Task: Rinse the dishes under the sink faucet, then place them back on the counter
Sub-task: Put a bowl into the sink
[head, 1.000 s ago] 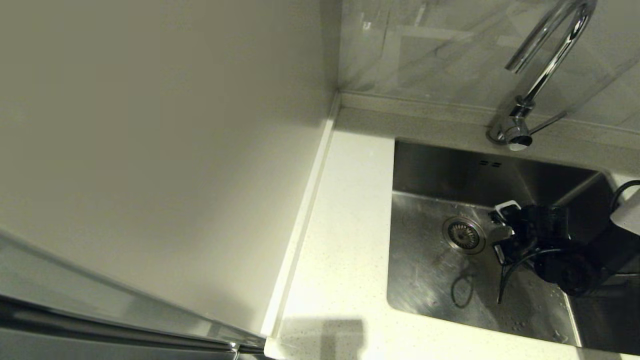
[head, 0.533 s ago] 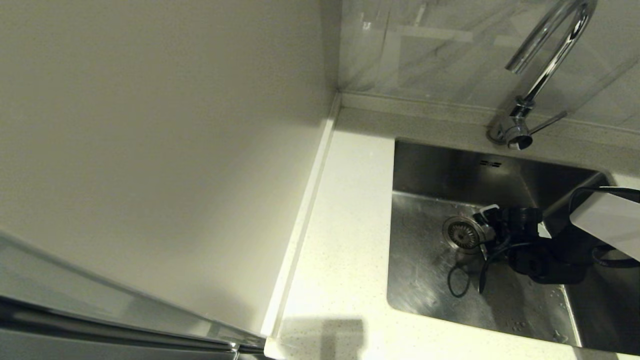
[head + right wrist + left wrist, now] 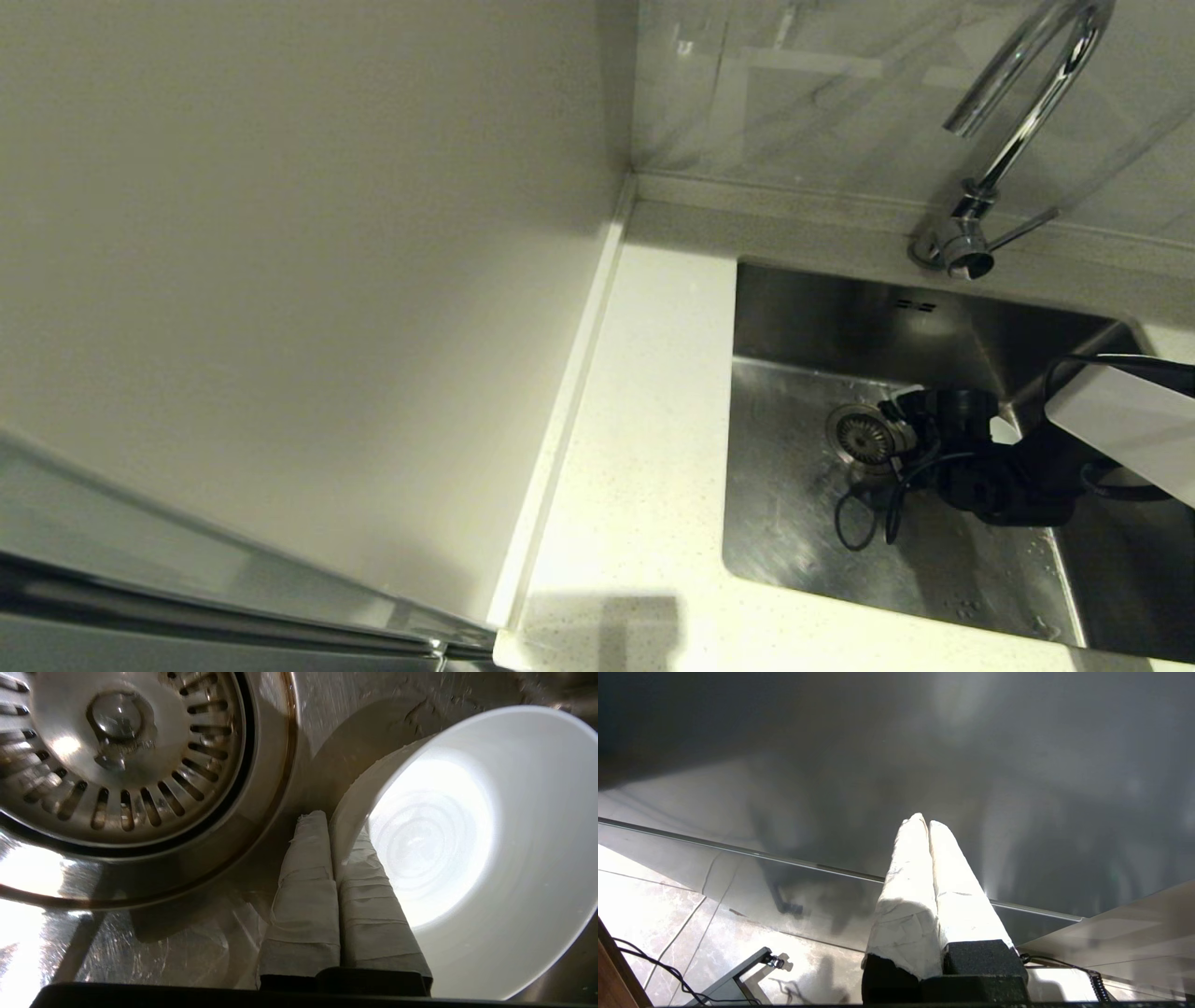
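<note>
The right gripper [image 3: 910, 431] hides nearly all of the white bowl [image 3: 1001, 429]; the faucet [image 3: 1013, 121] arch is cropped at twelve o'clock.

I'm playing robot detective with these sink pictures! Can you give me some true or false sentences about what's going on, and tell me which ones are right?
1. The right tool pinches the rim of a white bowl. True.
2. The bowl is up on the counter. False: it is down in the sink, beside the drain.
3. Water pours from the faucet. False: no stream shows.
4. The left tool holds a pink bowl. False: its fingers are shut on nothing, away from the sink.
5. The faucet stands behind the sink. True.
</note>
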Available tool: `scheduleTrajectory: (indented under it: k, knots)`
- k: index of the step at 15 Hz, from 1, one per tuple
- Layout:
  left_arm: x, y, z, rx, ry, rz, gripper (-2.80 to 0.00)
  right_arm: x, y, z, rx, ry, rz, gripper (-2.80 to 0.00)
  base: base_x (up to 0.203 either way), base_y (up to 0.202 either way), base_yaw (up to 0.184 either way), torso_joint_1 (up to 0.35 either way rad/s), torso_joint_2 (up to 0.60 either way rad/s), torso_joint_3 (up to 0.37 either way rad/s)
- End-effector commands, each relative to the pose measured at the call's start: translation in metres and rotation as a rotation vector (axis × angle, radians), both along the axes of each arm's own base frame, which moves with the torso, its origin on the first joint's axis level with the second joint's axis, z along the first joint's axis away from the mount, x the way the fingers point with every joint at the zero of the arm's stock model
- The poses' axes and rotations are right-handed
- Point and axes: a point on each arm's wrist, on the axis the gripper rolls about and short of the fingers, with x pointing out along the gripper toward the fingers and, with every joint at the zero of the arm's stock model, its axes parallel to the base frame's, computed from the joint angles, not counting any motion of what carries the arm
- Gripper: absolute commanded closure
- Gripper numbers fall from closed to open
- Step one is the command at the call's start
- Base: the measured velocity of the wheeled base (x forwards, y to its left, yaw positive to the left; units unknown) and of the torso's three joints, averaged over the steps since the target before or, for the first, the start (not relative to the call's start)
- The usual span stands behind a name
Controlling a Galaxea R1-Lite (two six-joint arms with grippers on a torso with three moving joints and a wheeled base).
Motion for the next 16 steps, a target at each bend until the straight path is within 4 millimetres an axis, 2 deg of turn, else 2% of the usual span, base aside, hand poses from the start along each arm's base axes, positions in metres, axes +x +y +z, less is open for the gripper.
scheduleTrajectory:
  k: [1,5,6,8,12,16]
  knots:
    - [0.0,0.0,0.0,-0.001,-0.003,-0.001,0.0,0.001,0.0,0.0,-0.001,0.009,-0.001,0.0,0.0,0.0,0.0,0.0,0.0,0.0]
    - [0.0,0.0,0.0,-0.001,-0.003,0.001,0.0,0.004,0.001,0.005,-0.004,0.0,0.0,0.0,0.0,0.0,0.0,0.0,0.0,0.0]
    - [0.0,0.0,0.0,-0.001,-0.003,0.0,0.0,0.004,0.001,0.006,-0.006,0.0,-0.004,-2.8,0.0,0.0,0.0,0.0,0.0,0.0]
    - [0.0,0.0,0.0,-0.001,-0.003,0.0,0.0,0.001,0.001,0.012,-0.006,-0.008,-0.004,-2.8,0.0,0.0,0.0,0.0,0.0,0.0]
    - [0.0,0.0,0.0,-0.001,-0.003,-0.001,0.0,-0.01,0.005,0.037,-0.006,-0.041,0.006,-2.8,0.0,0.0,0.0,0.0,0.0,0.0]
    - [0.0,0.0,0.0,-0.001,-0.003,-0.001,0.0,-0.029,0.007,0.046,-0.003,-0.024,0.006,-2.8,0.0,0.0,0.0,0.0,0.0,0.0]
